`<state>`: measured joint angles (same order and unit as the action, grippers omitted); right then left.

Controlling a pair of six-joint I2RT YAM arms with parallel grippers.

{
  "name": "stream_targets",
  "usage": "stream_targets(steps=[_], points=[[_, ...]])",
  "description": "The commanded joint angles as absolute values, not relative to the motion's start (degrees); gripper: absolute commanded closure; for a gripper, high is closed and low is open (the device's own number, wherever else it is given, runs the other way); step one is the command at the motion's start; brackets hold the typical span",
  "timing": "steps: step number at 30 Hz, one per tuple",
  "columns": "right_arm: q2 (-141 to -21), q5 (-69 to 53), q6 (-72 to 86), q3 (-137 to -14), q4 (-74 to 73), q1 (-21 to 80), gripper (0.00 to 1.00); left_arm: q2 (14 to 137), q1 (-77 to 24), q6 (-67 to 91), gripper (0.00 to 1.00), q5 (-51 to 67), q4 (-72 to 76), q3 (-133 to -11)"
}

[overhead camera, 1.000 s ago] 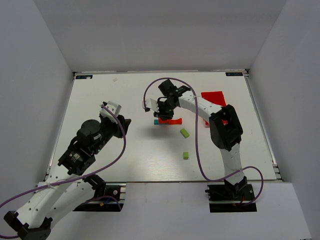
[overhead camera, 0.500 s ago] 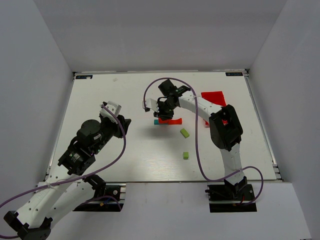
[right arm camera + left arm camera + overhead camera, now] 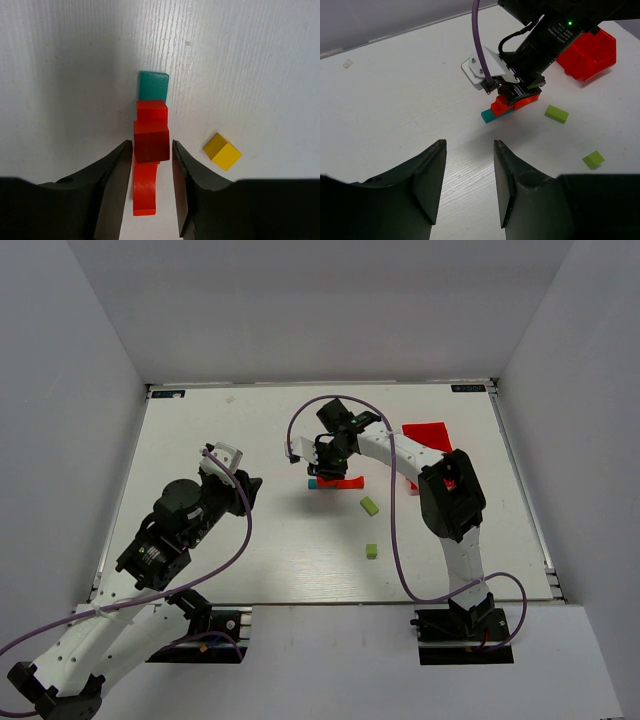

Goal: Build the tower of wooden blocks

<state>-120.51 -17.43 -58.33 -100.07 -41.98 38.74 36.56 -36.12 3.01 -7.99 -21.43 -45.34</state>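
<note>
Nothing has visibly moved since the earlier top frames: both arms and every block sit where they were. The wood block tower (image 3: pixel 335 481) stands on the white counter (image 3: pixel 250 430). Its base is a teal bar (image 3: pixel 153 86), with a long red piece (image 3: pixel 145 192) and a red block (image 3: pixel 151 110) lying on it.

The right claw (image 3: pixel 151 145) hangs straight over the tower. Its two fingers are opening on opposite sides of a dark red cube (image 3: pixel 151 141) at the top of the stack. Whether that cube already rests on the pieces below cannot be told.

A yellow cube (image 3: pixel 222 151) lies just beside the tower, not touching it. A lime-green oblong block (image 3: pixel 370 506) lies near the tower, on the side toward the arm bases and to the right. A small lime-green cube (image 3: pixel 371 551) lies farther out the same way. A red bin (image 3: pixel 428 435) sits to the tower's right, partly behind the right arm.

The left claw (image 3: pixel 468 147) is well to the left of the tower, pointed toward it. Its fingers are spread apart with only bare counter between them.
</note>
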Motion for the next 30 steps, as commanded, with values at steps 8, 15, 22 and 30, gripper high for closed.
stream_targets(steps=[8, 15, 22, 30], points=[[-121.03, -17.31, -57.74, -101.60, -41.40, 38.85, 0.53, 36.39, -35.86, 3.08, 0.47, -8.00, -21.45, -45.00], [-119.01, -18.02, -57.48, -101.43, -41.57, 38.85, 0.36, 36.39, -35.86, 3.08, 0.47, -8.00, -21.45, -45.00], [-115.93, -17.14, -57.13, -99.76, -40.78, 38.76, 0.21, 36.39, -35.86, 3.08, 0.47, -8.00, -21.45, -45.00], [-106.64, -14.68, -58.01, -95.10, -39.64, 38.50, 0.12, 36.39, -35.86, 3.08, 0.47, -8.52, -21.45, -45.00]])
